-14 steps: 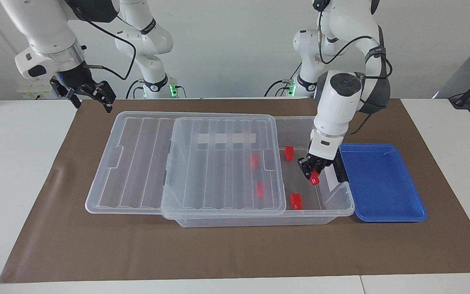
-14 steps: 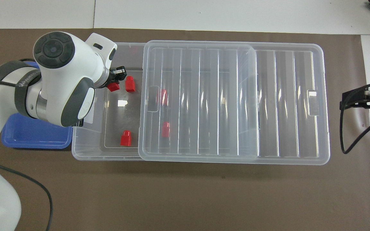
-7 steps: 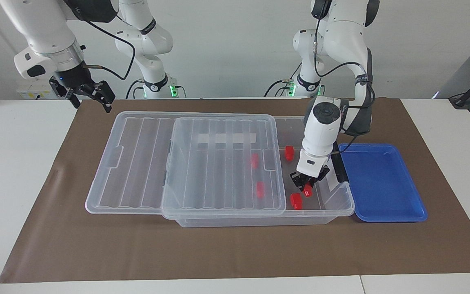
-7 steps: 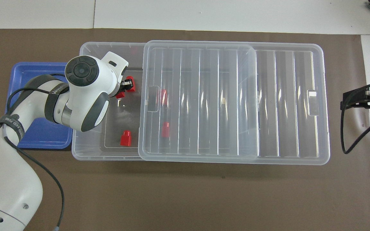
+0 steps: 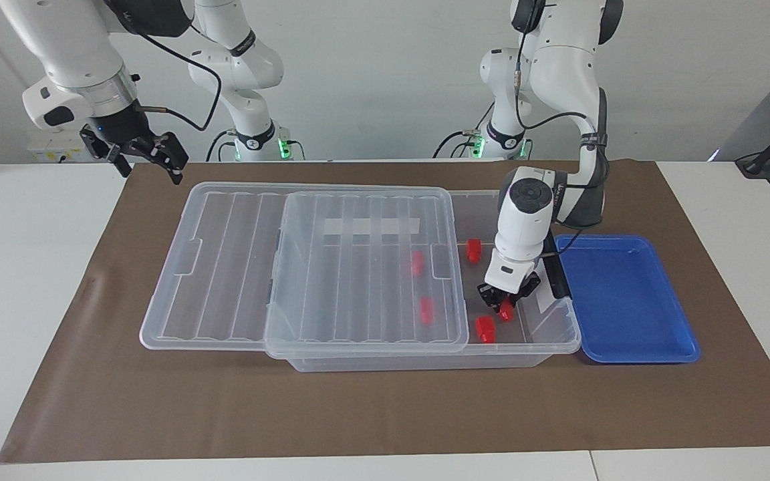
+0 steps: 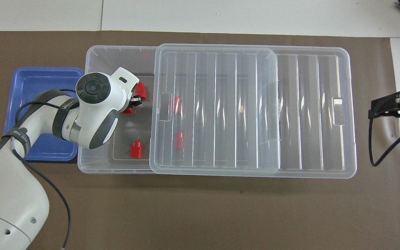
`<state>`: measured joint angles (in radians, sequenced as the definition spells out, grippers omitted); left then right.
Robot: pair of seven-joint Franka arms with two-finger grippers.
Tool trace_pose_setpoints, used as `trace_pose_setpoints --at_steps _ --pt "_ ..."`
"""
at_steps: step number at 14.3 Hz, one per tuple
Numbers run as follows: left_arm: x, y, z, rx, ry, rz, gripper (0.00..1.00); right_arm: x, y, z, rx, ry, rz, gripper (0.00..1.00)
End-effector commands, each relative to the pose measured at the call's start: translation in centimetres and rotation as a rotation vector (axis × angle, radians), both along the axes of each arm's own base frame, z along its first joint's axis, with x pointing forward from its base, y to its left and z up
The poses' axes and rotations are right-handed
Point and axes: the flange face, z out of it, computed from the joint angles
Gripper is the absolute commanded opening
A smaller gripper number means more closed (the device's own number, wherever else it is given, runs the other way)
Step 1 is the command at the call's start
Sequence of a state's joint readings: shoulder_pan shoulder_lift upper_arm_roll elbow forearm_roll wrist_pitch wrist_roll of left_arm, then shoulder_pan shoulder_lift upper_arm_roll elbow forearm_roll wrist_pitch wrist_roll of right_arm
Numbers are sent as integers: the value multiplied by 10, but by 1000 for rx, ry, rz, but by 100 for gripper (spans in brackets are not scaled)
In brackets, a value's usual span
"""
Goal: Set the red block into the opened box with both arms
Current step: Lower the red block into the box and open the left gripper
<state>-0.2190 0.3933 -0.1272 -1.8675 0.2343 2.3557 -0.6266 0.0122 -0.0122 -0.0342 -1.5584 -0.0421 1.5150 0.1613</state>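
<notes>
Now the left gripper (image 5: 504, 304) is clamped on the red block (image 5: 506, 310), low inside the open end of the box (image 5: 562, 337), beside the blue tray (image 5: 625, 300). Four other blocks (image 5: 485, 329) already lie in the box, two of them under the slid-back lid (image 5: 358, 267). Release looks like all that remains for this block. A second ago the block hung higher; it has come down and inward. The right gripper (image 5: 151, 152) waits, fingers apart, over the mat's (image 5: 158, 407) edge.
</notes>
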Motion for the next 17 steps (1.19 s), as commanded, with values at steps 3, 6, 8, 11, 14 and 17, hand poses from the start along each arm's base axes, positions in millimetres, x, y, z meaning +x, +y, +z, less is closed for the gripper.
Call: trace_pose_setpoints --at_steps 3,6,8,11,14,17 --pt "-7 1 -1 13 -13 -20 0 2 -6 1 31 -4 20 100" --pt "-7 -1 -1 13 -13 -23 16 2 -6 1 31 -4 20 100" --pt "-6 0 0 7 -23 -22 100 2 -6 1 31 -4 20 100" --pt "-2 1 6 1 -30 24 100 1 -6 1 31 -4 20 100" --pt "-3 -2 20 -20 -47 163 100 1 -6 1 31 -4 20 100" --pt "-7 -3 45 -47 -71 284 100 1 -7 1 31 -4 18 100"
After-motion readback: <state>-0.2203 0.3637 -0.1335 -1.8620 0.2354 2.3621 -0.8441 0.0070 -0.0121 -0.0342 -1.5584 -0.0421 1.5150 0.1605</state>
